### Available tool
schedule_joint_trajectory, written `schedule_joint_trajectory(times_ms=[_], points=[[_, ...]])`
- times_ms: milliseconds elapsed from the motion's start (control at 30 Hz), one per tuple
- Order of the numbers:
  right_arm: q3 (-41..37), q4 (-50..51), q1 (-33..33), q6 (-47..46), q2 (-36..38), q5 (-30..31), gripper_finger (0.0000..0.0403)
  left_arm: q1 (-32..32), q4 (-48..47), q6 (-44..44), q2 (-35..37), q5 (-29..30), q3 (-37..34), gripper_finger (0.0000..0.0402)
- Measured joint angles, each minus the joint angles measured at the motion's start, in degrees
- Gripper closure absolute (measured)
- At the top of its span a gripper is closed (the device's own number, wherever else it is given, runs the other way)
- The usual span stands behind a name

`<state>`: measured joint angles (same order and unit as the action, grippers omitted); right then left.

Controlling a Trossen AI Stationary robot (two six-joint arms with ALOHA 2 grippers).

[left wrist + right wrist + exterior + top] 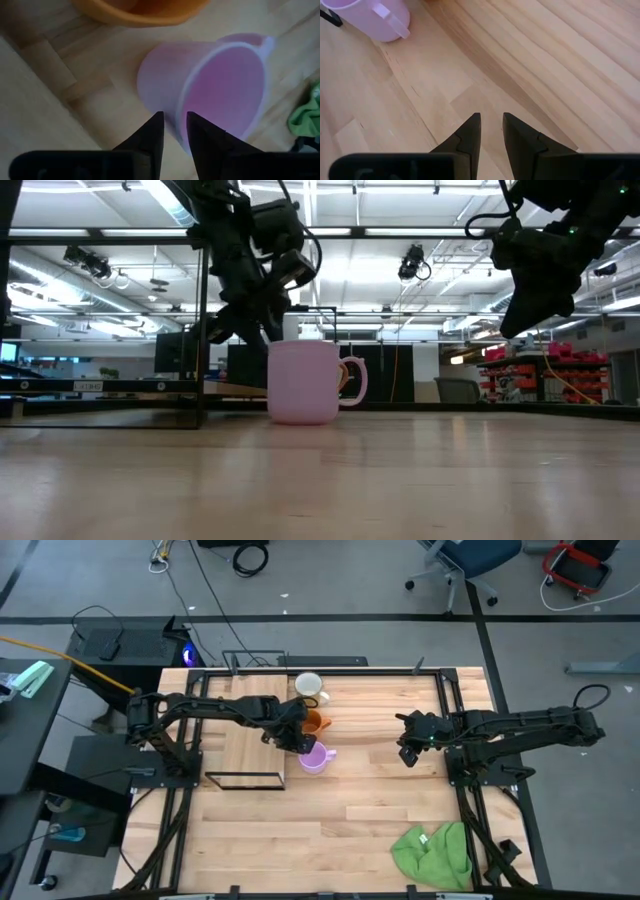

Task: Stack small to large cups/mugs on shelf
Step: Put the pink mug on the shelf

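The light purple mug (315,758) (305,380) stands upright on the table, just right of the shelf (250,730), its handle toward the table's right. The orange mug (316,723) (140,10) stands just beyond it, and the cream mug (308,686) sits near the far edge. My left gripper (303,743) (175,125) points down at the purple mug's left rim (181,107), fingers nearly together. My right gripper (408,753) (491,125) hangs nearly closed above bare table, to the right of the mugs. My left gripper comes from above at the purple mug's left rim (181,107), with the rim's line running into the narrow gap between the fingertips. I cannot tell whether it touches the mug. The mug stands with its base on the table.
A green cloth (435,852) lies crumpled near the table's near right corner. The shelf's black wire frame (200,320) stands close to the left of the purple mug. Bare wood stretches between the mugs and my right gripper.
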<state>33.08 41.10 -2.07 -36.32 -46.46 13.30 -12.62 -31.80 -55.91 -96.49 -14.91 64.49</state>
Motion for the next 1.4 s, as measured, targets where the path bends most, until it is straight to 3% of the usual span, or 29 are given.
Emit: schedule_joint_trajectory(times_ms=[367,567,767,933,1067,1400], points=[[0.0,0.1,0.1,0.0,0.0,0.0,0.0315,-0.1,1.1,0.1,-1.8,-2.3,-0.1,0.0339],[0.0,0.0,1.4,0.0,0.0,0.0,0.0315,-0.1,1.4,0.7,-1.8,-3.5,0.8,0.0379],[0.0,0.0,2.8,-0.1,0.0,0.2,0.0315,-0.1,0.7,2.5,-1.8,-4.8,5.0,0.0384],[0.0,0.0,3.0,-0.1,0.0,0.2,0.0314,0.0,-6.4,5.9,-1.8,-5.3,11.3,0.0390],[0.0,0.0,3.0,-0.1,0.0,0.2,0.0315,0.0,-15.6,8.9,-1.8,-1.1,17.9,0.0390],[0.0,0.0,3.0,-0.2,0.0,0.2,0.0315,0.3,-44.7,11.4,-1.7,16.3,35.2,0.0390]])
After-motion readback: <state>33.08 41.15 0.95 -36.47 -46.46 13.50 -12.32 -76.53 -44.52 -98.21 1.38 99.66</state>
